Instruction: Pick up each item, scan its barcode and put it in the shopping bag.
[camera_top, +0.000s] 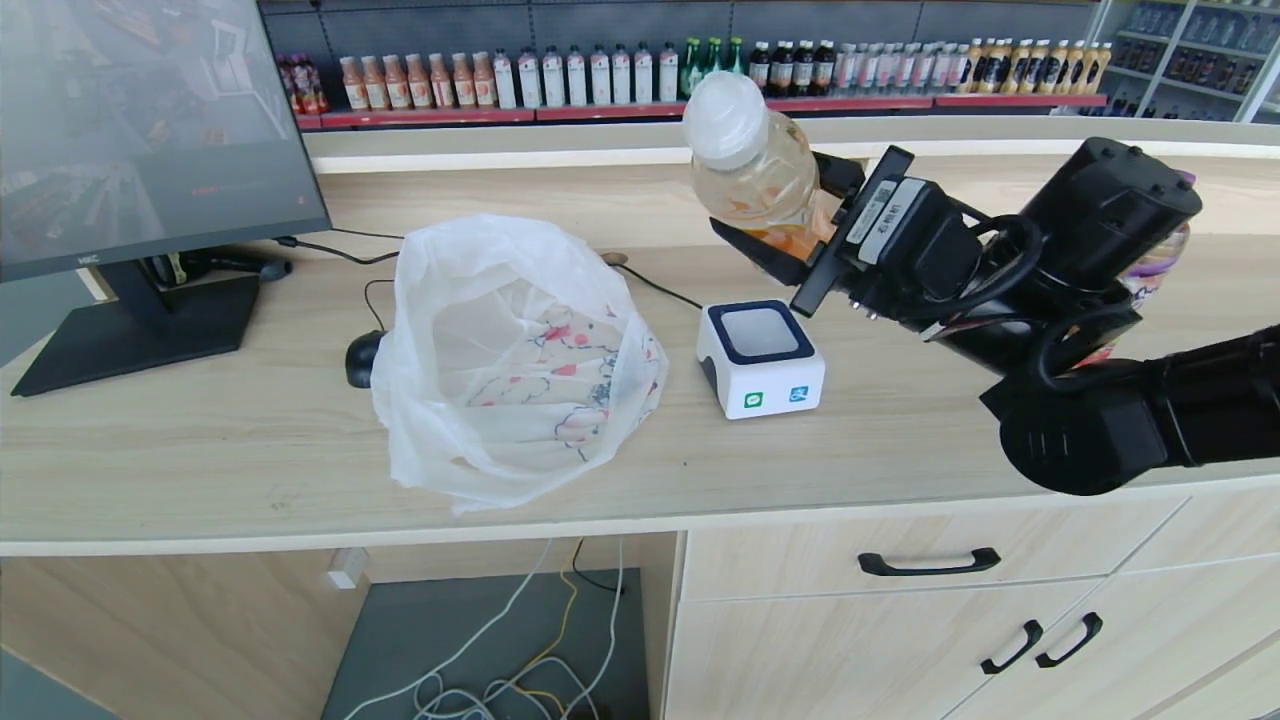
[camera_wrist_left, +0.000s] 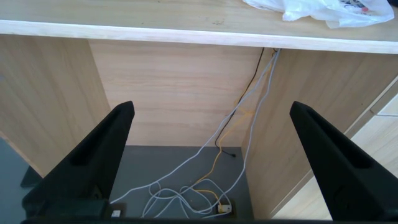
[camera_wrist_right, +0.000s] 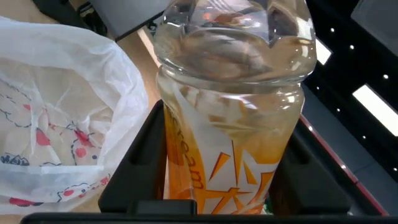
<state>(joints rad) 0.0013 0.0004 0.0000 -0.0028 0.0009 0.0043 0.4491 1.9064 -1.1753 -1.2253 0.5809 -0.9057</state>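
Right gripper (camera_top: 795, 215) clamps the drink bottle (camera_top: 750, 160), tilted, above and behind the barcode scanner (camera_top: 760, 358). Best to lower it, label facing the scanner window, and hold steady. Left gripper (camera_wrist_left: 211, 112) spread wide in front of the counter (camera_top: 200, 450).

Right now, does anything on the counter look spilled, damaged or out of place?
Nothing stands out. The right end effector holds the bottle tilted in the air near the scanner, cap on, with no liquid spilled on the counter. The shopping bag sits open beside the scanner.
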